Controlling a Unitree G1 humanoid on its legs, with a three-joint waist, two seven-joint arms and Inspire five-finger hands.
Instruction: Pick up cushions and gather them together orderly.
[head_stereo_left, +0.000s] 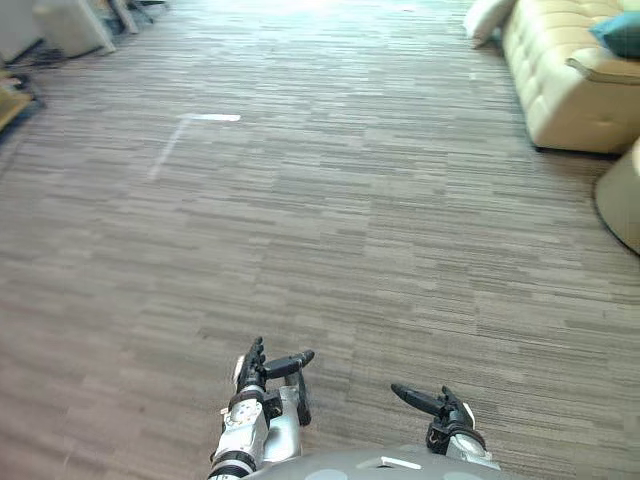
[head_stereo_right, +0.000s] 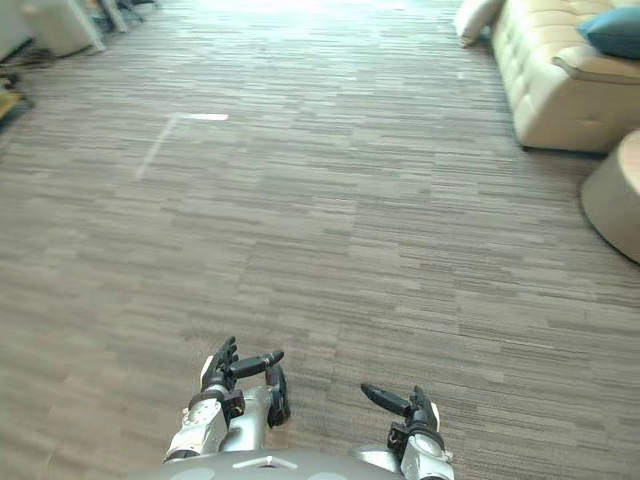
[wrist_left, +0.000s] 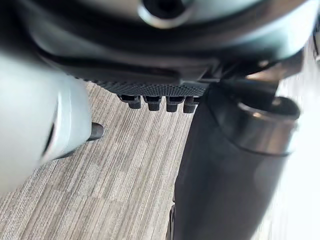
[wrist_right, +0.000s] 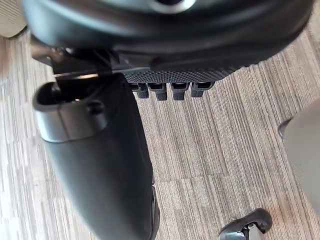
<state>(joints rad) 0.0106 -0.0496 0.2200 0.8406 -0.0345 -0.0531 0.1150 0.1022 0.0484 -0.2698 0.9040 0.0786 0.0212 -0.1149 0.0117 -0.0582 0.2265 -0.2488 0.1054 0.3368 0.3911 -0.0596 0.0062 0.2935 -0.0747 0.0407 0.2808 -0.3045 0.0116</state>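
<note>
While both hands are held low at the bottom of the frame, no cushion is being carried and none is within reach. The left hand (head_stereo_left: 262, 375) is seen at lower centre-left, fingers straight and thumb spread out, with nothing between them. The right hand (head_stereo_left: 440, 405) is seen at lower centre-right, fingers stretched and apart, likewise empty. Bare striped floor (head_stereo_left: 320, 220) is spread across the whole middle of the frame.

The cushions are found far off in the upper right. A teal cushion (head_stereo_left: 622, 33) is perched on the cream sofa (head_stereo_left: 570, 95) near its armrest and is cut off by the frame's edge. A pale cushion (head_stereo_left: 488, 18), as far as can be judged, is propped at the sofa's far end by the top edge. The two are kept well apart by the sofa's length. A round beige stool (head_stereo_left: 625, 195) is glimpsed at the right edge, below the sofa.

The task is therefore judged to be at its very start, with nothing grasped and nothing gathered. The sofa has to be approached, each cushion taken up, and the cushions set side by side in a tidy group. Whether more cushions lie beyond the frame cannot be told.
</note>
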